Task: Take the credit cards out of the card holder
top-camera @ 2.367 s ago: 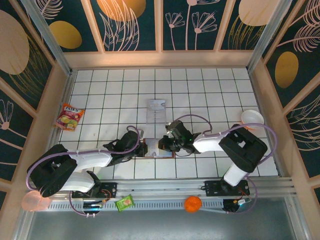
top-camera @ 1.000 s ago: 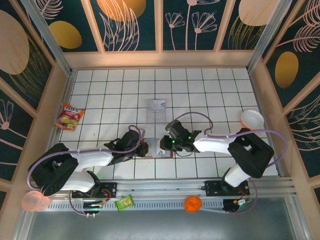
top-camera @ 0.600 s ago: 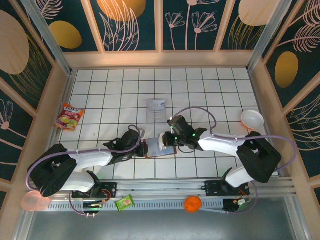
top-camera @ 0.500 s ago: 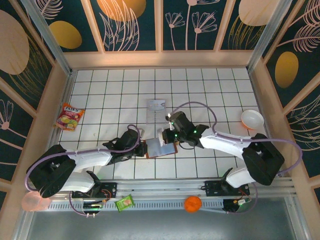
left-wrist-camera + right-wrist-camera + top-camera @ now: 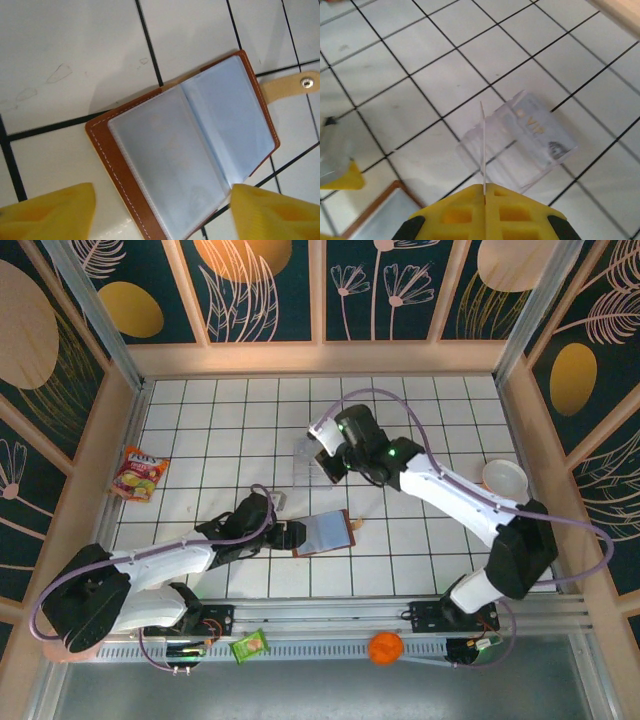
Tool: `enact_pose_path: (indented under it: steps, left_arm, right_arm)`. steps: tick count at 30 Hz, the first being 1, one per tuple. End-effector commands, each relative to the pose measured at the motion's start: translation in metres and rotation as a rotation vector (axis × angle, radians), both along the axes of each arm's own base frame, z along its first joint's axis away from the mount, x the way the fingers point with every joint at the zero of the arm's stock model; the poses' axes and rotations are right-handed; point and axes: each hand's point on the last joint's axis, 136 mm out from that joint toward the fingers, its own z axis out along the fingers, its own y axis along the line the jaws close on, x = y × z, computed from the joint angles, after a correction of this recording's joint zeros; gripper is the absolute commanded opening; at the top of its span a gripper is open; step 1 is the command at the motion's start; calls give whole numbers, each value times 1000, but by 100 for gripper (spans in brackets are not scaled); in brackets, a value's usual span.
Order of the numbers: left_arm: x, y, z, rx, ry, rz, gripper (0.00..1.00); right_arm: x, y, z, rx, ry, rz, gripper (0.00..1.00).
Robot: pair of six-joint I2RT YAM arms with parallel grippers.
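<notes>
Top view first: the brown leather bifold card holder (image 5: 325, 533) lay open on the white tiled table (image 5: 200, 440), roughly 6 o'clock from the table's middle. The left gripper (image 5: 287, 537) sat right at its 9 o'clock edge. The right gripper (image 5: 324, 466) hung over the clear plastic tray (image 5: 303, 468), which stood at 12 o'clock from the holder, well apart from it.

Left wrist view: the yellow fingers (image 5: 45, 210) were spread wide with nothing pinched, and the holder's near edge lay between them. Its pale blue plastic sleeves looked empty to me, but honestly I couldn't tell for sure through the plastic.

Right wrist view: the right gripper was clamped tight on a pale thin credit card (image 5: 482, 145), upright and seen edge-on, just above the tray's 9 o'clock end. A second card printed "VIP" (image 5: 537, 132) lay flat inside the tray.

So my read: one card was out and parked, another was out and only needed dropping. After that, just a check of the sleeves for leftovers.
</notes>
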Motion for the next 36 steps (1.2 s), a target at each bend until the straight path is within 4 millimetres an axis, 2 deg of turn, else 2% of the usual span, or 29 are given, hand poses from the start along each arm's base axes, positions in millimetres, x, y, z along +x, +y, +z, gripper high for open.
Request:
enact_pose_path:
  steps: [1,2,9,19,25,36]
  left_arm:
    - [-3,8,1,15,21,19,96]
    - [-3,9,2,18,22,25,98]
    - [-4,16,3,32,41,53,99]
    - [-3,19,-1,70,74,62,99]
    - [0,20,-4,82,97,71,99]
    - [2,22,-12,96,117,82,99]
  right_arm:
    - [4,-1,-13,-149,-15,166,0]
    - [8,0,-13,-164,-19,179,0]
    - [39,7,-17,-249,-12,293,0]
    - [90,3,-50,-375,16,350,0]
    - [104,10,-65,-383,20,384,0]
    - [104,15,-94,-395,62,423,0]
